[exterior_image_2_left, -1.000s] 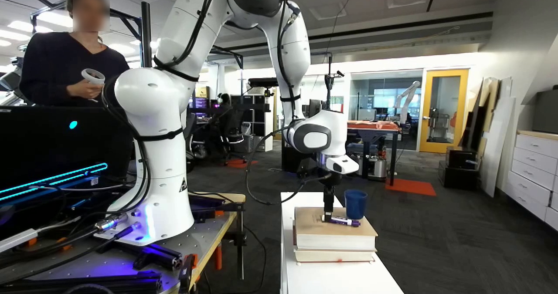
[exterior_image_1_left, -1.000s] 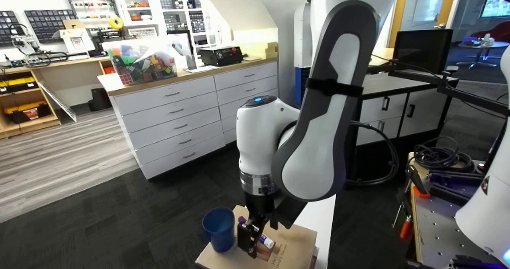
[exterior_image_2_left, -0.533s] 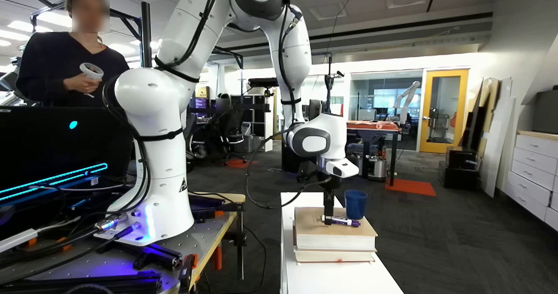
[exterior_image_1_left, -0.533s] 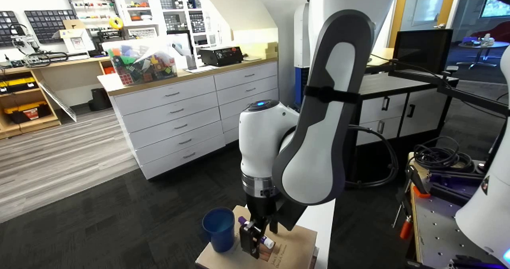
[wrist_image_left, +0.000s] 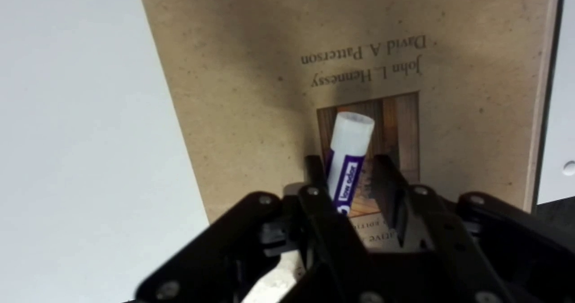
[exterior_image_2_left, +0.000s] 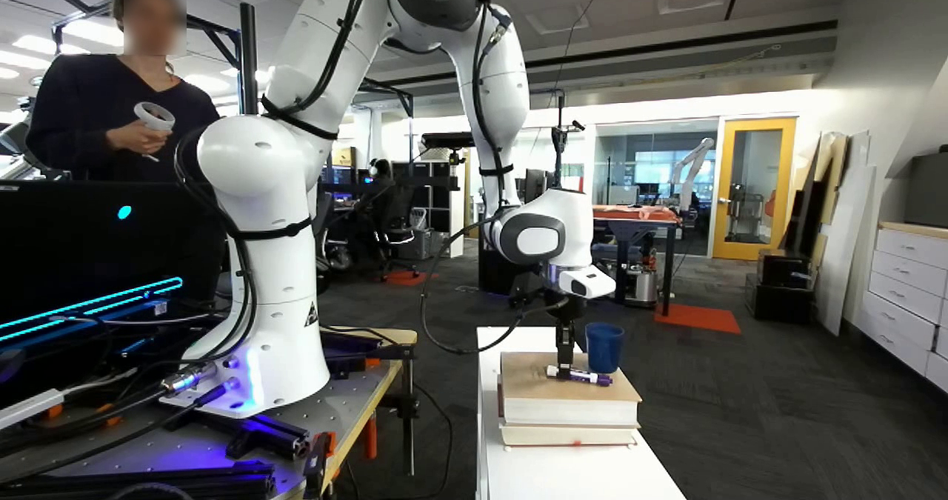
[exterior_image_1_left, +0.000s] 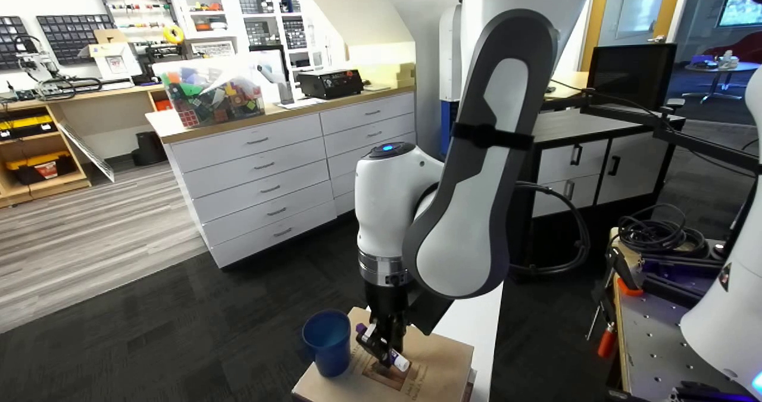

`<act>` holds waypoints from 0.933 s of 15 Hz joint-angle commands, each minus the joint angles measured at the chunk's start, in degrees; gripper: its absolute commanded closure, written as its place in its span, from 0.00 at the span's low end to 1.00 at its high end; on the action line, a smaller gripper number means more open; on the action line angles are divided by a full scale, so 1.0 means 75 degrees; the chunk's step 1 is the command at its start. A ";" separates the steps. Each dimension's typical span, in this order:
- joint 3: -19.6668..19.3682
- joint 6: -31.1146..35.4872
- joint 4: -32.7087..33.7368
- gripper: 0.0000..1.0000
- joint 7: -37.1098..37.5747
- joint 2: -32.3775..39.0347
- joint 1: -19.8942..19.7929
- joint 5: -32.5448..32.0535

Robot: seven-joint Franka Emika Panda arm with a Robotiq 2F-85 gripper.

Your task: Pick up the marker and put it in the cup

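Just now my fingers [wrist_image_left: 316, 173] have drawn in: half a second ago they stood wider apart, and at this moment my hand [wrist_image_left: 349, 164] is only partly open, straddling the marker [wrist_image_left: 348, 161] with a narrow space left. In the wrist view one finger sits against the marker's side, or very nearly, while a sliver of the book [wrist_image_left: 251, 114] shows between the other finger and the barrel, so I don't count it as gripped. The marker hasn't shifted; it lies on the book's cover, purple end toward the cup [exterior_image_1_left: 334, 357], white end away. In both exterior views that blue cup stands upright on the same book, near the purple end and clear of my fingers. For the task, I read this as the grasp being made, with the lift and the drop not yet done. I'd finish closing gently, since the nearer finger could push the marker before the other meets it, and the slanted barrel may twist as I squeeze. Then it should need raising above the rim and tilting to go in. Whether my fingertips touch the cover, I can't tell.
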 commanded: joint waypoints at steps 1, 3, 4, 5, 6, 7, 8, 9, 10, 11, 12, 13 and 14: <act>-0.0128 -0.0094 -0.0121 0.95 -0.0062 -0.0259 0.0151 0.0110; -0.0088 -0.0107 -0.0124 0.95 -0.0086 -0.0259 0.0104 0.0137; -0.0092 -0.0114 -0.0126 0.94 -0.0084 -0.0262 0.0104 0.0137; -0.0101 -0.0126 -0.0133 0.94 -0.0080 -0.0276 0.0108 0.0133; -0.0118 -0.0152 -0.0141 0.94 -0.0065 -0.0296 0.0121 0.0128; -0.0180 -0.0212 -0.0168 0.94 -0.0025 -0.0356 0.0175 0.0098; -0.0231 -0.0236 -0.0202 0.94 0.0001 -0.0418 0.0215 0.0071; -0.0244 -0.0256 -0.0244 0.94 0.0000 -0.0506 0.0213 0.0069; -0.0291 -0.0247 -0.0302 0.94 0.0007 -0.0630 0.0234 0.0048; -0.0349 -0.0236 -0.0342 0.94 0.0024 -0.0729 0.0271 0.0019; -0.0434 -0.0226 -0.0409 0.94 0.0051 -0.0885 0.0333 -0.0035; -0.0521 -0.0217 -0.0451 0.94 0.0075 -0.0995 0.0400 -0.0090; -0.0610 -0.0218 -0.0505 0.94 0.0108 -0.1143 0.0465 -0.0148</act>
